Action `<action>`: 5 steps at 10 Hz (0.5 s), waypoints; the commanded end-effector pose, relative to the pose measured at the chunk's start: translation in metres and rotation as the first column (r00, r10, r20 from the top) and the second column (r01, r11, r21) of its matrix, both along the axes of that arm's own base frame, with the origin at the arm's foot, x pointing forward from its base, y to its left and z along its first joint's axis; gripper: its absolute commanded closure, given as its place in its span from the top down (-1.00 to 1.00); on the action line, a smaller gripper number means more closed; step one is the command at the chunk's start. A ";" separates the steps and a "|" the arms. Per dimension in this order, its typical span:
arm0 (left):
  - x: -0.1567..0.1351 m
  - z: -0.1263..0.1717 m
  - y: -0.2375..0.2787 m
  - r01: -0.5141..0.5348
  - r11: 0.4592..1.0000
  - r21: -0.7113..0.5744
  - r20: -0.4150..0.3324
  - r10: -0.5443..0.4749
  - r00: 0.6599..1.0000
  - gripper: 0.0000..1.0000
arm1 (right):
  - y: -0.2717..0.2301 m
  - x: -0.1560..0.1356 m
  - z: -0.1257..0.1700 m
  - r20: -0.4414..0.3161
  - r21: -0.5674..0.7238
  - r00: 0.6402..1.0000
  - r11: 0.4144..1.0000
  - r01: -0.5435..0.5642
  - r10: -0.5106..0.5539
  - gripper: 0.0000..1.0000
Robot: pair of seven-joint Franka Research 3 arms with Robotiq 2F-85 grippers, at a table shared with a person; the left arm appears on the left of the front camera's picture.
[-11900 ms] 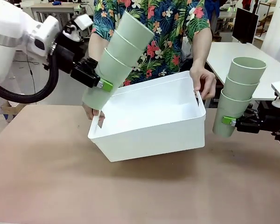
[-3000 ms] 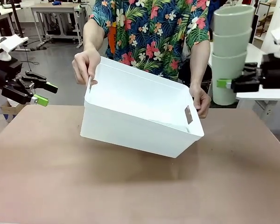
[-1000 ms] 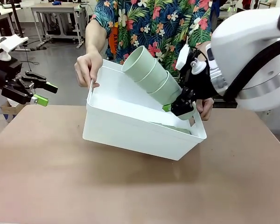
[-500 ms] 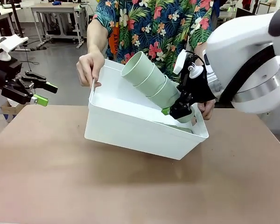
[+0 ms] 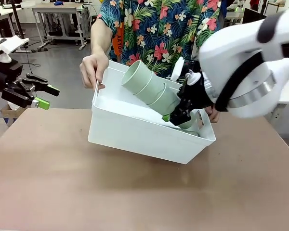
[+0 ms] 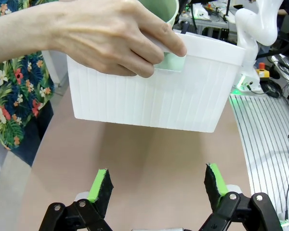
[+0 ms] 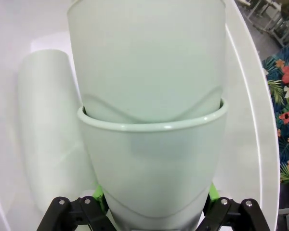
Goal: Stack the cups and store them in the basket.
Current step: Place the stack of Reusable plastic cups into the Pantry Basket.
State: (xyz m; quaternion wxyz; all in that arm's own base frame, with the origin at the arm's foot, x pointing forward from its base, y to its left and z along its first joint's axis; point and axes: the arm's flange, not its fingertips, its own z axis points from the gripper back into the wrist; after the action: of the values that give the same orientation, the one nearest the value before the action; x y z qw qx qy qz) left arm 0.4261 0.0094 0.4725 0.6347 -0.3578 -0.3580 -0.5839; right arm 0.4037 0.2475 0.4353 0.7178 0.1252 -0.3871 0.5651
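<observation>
In the middle of the front view the person holds the basket [image 5: 135, 137] tilted above the table [image 5: 62, 192], one hand [image 5: 94, 67] on its upper left end; the other hand is mostly hidden behind the right arm. The right gripper [image 5: 176, 117] is closed around the bottom cup of a stack of cups [image 5: 149, 89] that lies slanted inside the basket, its lower end showing above the near wall. In the right wrist view another stack [image 7: 45, 125] lies at the left, partly covered. The left gripper [image 5: 43, 96] stands with jaws apart and holds nothing at the left edge.
</observation>
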 end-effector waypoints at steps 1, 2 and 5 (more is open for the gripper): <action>0.000 0.002 -0.001 -0.011 1.000 0.000 -0.003 0.011 1.000 1.00 | 0.026 0.023 0.005 0.047 -0.054 0.998 0.997 0.046 -0.044 0.71; 0.000 0.002 -0.001 -0.011 1.000 0.000 -0.003 0.011 1.000 1.00 | 0.032 0.027 0.005 0.062 -0.075 0.997 0.996 0.053 -0.048 0.71; 0.000 0.002 -0.001 -0.011 1.000 0.000 -0.003 0.011 1.000 1.00 | 0.047 0.035 -0.005 0.066 -0.138 0.997 0.989 0.053 -0.044 0.71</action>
State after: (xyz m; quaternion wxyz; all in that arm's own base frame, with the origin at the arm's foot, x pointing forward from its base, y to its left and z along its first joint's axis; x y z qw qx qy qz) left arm 0.4261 0.0095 0.4725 0.6348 -0.3578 -0.3581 -0.5838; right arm 0.4320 0.2779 0.4163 0.7158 0.0631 -0.3765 0.5847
